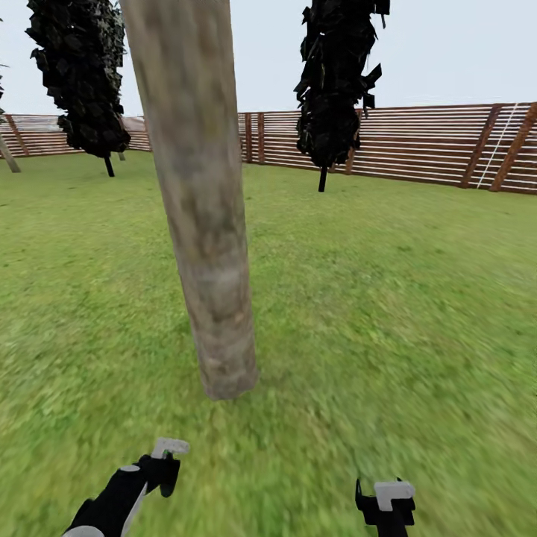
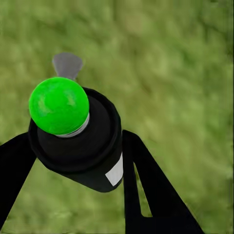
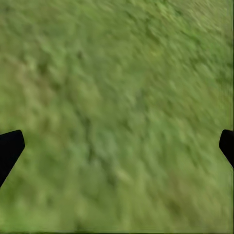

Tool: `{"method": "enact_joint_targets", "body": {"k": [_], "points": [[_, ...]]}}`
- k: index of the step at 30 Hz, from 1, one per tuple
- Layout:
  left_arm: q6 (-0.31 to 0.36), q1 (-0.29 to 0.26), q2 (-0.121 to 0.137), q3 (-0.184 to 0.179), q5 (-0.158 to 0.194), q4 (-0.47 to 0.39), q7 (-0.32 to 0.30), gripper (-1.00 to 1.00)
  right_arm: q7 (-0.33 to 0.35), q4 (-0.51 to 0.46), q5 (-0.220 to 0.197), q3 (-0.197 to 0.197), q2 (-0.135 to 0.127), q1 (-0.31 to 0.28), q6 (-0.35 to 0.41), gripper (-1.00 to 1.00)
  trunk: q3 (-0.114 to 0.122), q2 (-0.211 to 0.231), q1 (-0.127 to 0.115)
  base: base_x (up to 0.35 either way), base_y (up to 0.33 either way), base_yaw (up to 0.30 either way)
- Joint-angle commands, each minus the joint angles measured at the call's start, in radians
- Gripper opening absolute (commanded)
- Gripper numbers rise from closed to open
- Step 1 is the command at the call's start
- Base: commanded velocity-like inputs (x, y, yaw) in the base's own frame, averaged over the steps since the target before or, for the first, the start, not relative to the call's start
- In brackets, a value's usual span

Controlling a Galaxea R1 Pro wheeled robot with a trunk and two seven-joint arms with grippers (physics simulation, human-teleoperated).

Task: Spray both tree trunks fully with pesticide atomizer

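Atomizer (image 2: 78,141) between left hand (image 2: 78,161) fingers, open lawn (image 1: 388,298) around.

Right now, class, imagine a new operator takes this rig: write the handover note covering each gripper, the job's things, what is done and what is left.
Left gripper: jaws shut on the pesticide atomizer, a black bottle with a green cap.
Right gripper: jaws wide open, nothing between them, over grass.
Tree trunk: directly ahead on the lawn, close to the robot.
Done: atomizer picked up.
Left: no white specks visible on this trunk, so spray it fully, then the second tree.
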Motion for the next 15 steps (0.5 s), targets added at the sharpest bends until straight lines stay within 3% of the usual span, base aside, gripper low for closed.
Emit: {"method": "enact_joint_targets", "body": {"k": [1, 8, 13, 15], "points": [[0.004, 0.000, -0.001, -0.002, -0.002, -0.001, 0.000, -1.00, 0.000, 0.000, 0.000, -0.001, 0.000, 0.000, 0.000, 1.00, 0.000, 0.000, 0.000, -0.105, 0.014, 0.000], [0.013, -0.008, -0.012, -0.012, -0.003, -0.014, 0.003, -1.00, 0.000, 0.000, 0.000, -0.001, 0.000, 0.000, 0.000, 1.00, 0.000, 0.000, 0.000, -0.199, 0.010, -0.004], [0.029, -0.053, -0.057, -0.013, -0.003, -0.047, 0.001, -1.00, 0.000, 0.000, 0.000, -0.001, 0.000, 0.001, 0.000, 1.00, 0.002, 0.000, 0.000, -0.014, 0.000, -0.210], [0.072, -0.083, -0.073, -0.014, -0.003, -0.049, 0.000, -1.00, 0.000, 0.000, 0.000, -0.001, 0.000, 0.000, 0.000, 1.00, 0.003, 0.000, 0.000, -0.001, 0.000, -0.252]]}}
